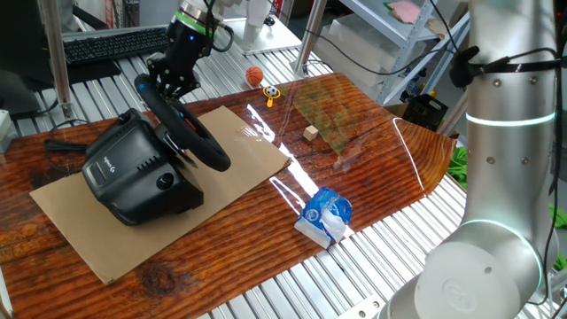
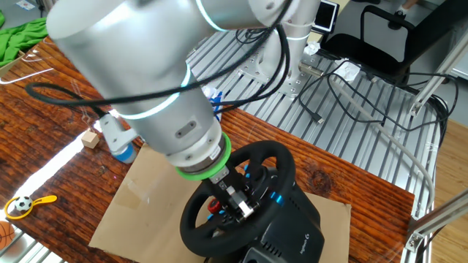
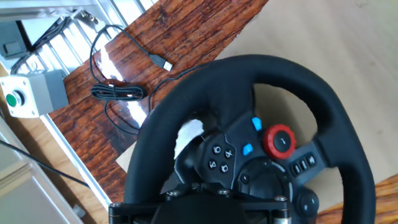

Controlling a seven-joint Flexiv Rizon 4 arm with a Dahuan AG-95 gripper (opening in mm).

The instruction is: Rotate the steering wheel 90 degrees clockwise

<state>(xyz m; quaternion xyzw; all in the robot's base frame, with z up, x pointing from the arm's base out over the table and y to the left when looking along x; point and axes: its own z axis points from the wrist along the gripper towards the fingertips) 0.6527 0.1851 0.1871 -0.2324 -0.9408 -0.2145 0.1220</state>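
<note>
The steering wheel [image 1: 188, 128] is a black thick-rimmed gaming wheel on a bulky black base [image 1: 133, 177] with a white logo, standing on a cardboard sheet. Its hub, with a red knob [image 3: 280, 140] and blue buttons, fills the hand view. My gripper [image 1: 164, 81] is at the upper end of the wheel, close against its face. In the other fixed view the gripper [image 2: 235, 201] sits over the wheel [image 2: 278, 164] near the hub and left spoke. The fingertips are hidden by the hand's body in the hand view, so I cannot tell how the jaws stand.
The cardboard sheet [image 1: 239, 151] lies on a wooden tabletop. A blue-white pouch [image 1: 326, 215], a small wooden block [image 1: 310, 133], an orange ball [image 1: 254, 76] and a yellow toy [image 1: 270, 93] lie to the right. A keyboard [image 1: 115, 44] is behind. A cable [image 3: 118, 93] and a button box [image 3: 31, 93] show beside the wheel.
</note>
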